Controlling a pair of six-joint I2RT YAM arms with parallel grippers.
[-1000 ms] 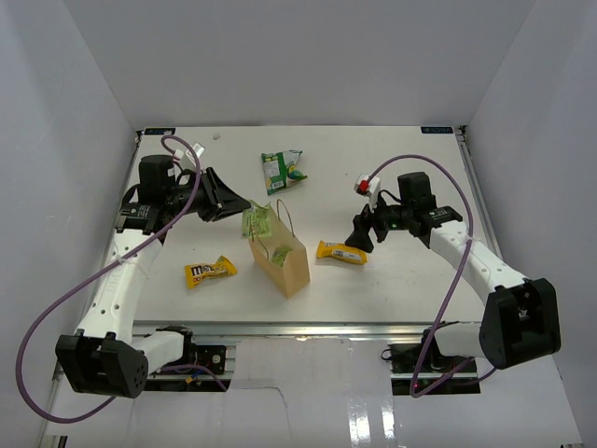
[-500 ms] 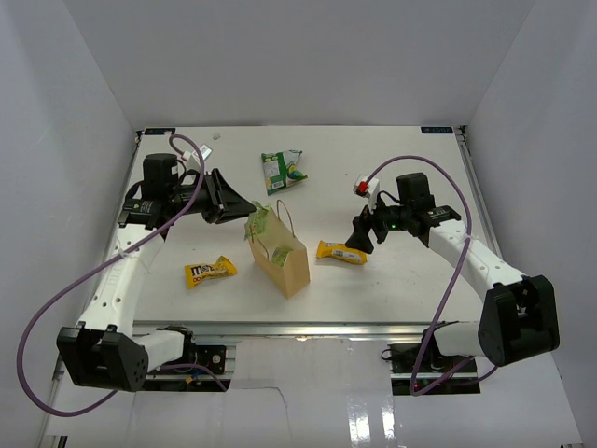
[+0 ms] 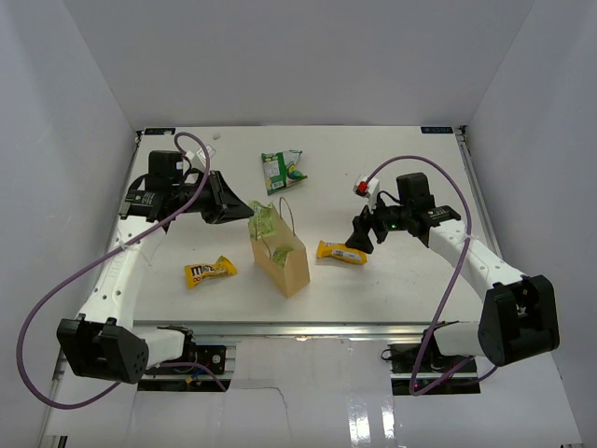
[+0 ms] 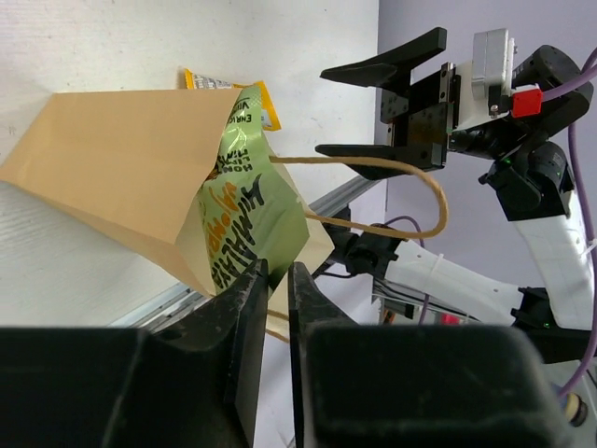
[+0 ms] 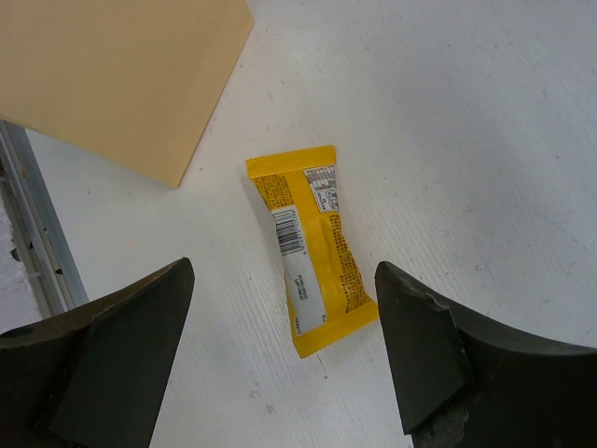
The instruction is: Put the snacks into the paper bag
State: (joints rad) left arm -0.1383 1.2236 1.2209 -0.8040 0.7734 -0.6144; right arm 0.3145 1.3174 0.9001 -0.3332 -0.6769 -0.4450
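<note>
My left gripper [image 3: 229,200] reached sideways at the top of the paper bag [image 3: 284,261]. Its jaws were only a narrow slit apart, and I could see nothing between them. Below and slightly behind that gripper, well apart from it, a yellow wrapper with brown lettering [image 3: 210,272] lay flat on the table [image 3: 410,280].

Right at my left fingertips [image 4: 250,280], a pale green packet [image 4: 247,219] stuck out of the bag's open mouth, tilted, with dark lettering on its face. I could not tell whether its lower edge touched my fingers. The bag's thin loop handles [image 4: 410,201] arched out past the packet, away from my left gripper.

Beyond the bag, a green-and-white bag [image 3: 282,171] lay flat, well clear of both grippers.

My right gripper [image 5: 284,271] hung with its jaws spread wide, holding nothing. Directly beneath it, between the two fingers and touching neither, a yellow wrapper [image 5: 312,252] lay flat on the table, barcode side up, just beside the paper bag's base.
</note>
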